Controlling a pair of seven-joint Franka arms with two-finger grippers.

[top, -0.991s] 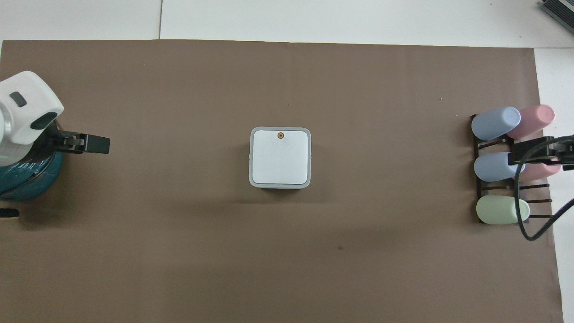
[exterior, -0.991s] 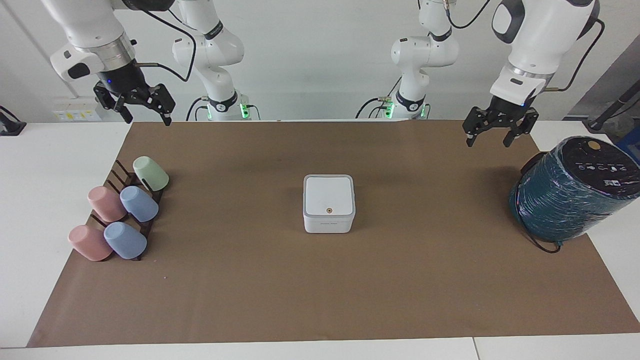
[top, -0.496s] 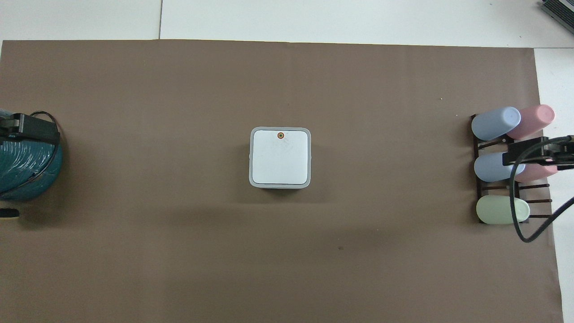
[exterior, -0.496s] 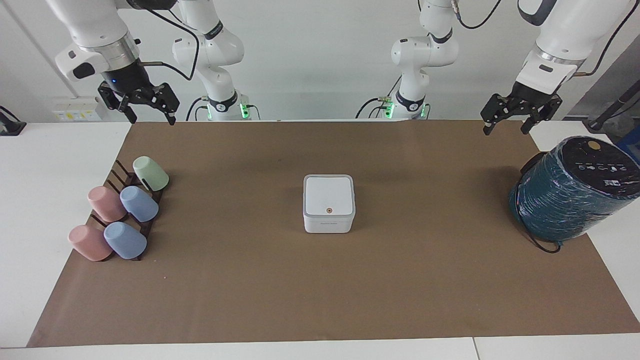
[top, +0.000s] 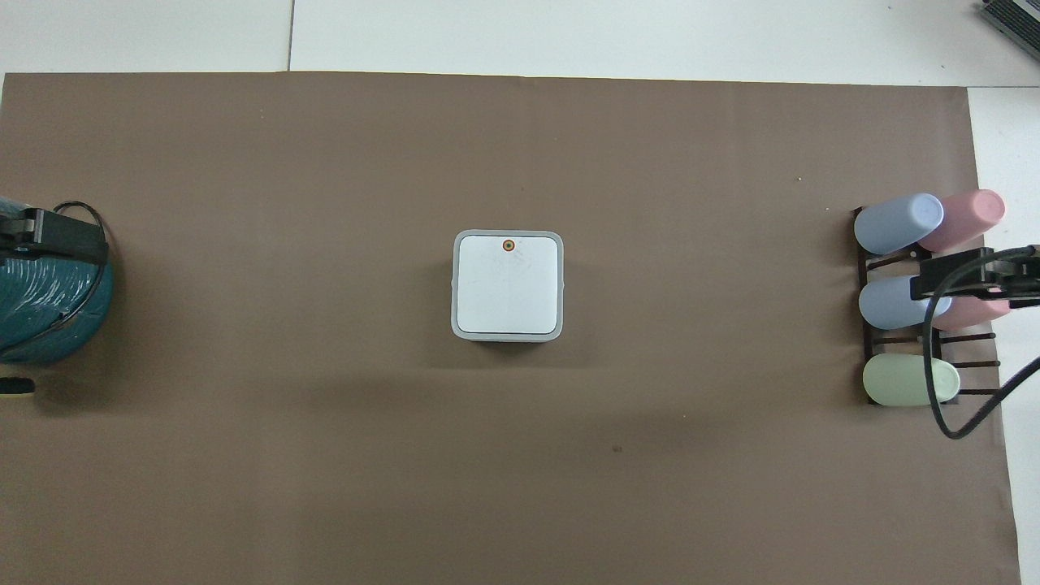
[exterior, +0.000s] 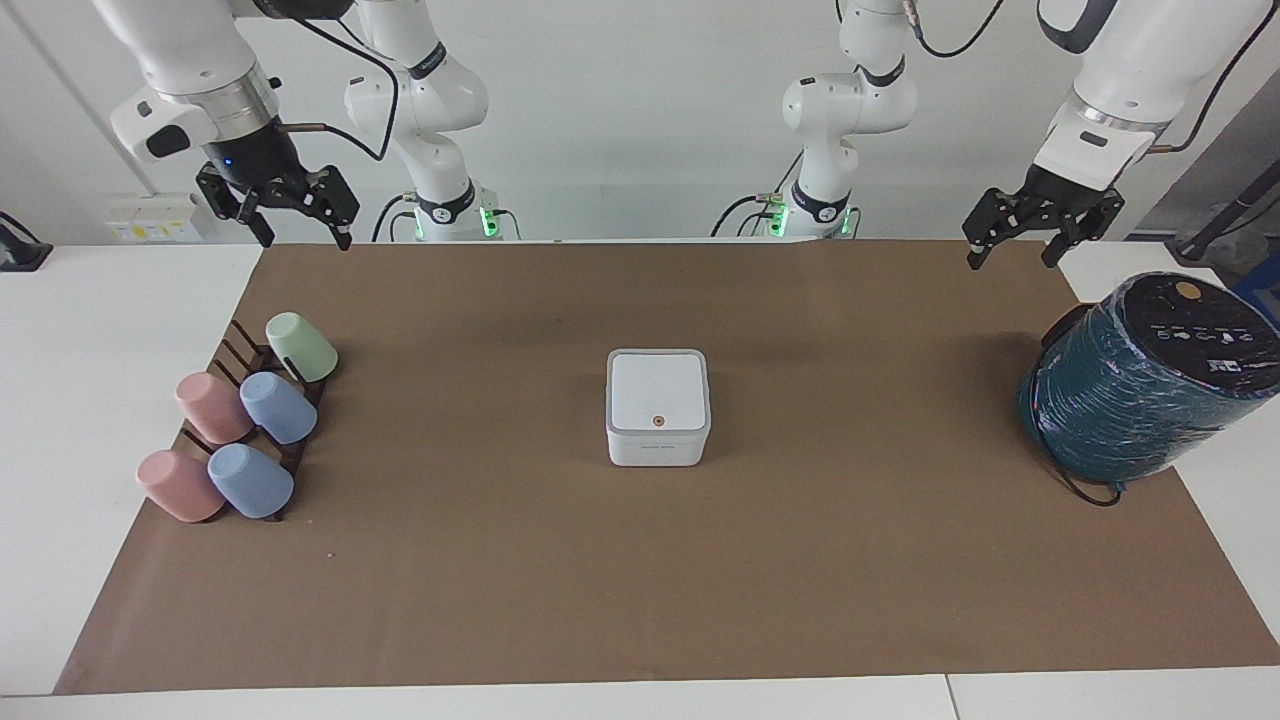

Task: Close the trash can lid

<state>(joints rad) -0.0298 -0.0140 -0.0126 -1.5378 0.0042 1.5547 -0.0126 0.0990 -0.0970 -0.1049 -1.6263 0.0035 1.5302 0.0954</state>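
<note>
The small white trash can (exterior: 657, 445) stands in the middle of the brown mat. Its lid (exterior: 658, 390) lies flat on top, shut, with the orange dot facing up; it also shows in the overhead view (top: 508, 284). My left gripper (exterior: 1010, 258) is open and empty, raised at the left arm's end of the mat, about midway between front and back. My right gripper (exterior: 305, 240) is open and empty, raised at the right arm's end, also about midway between front and back. Both are well apart from the trash can.
A large teal-wrapped cylinder with a black top (exterior: 1130, 390) stands at the left arm's end of the mat. A dark rack (exterior: 240, 350) with several pastel cups (exterior: 278, 408) on it stands at the right arm's end.
The left gripper rose and drew back toward the left arm's end of the table, away from the middle. The right gripper stayed in place. The trash can and lid did not move.
</note>
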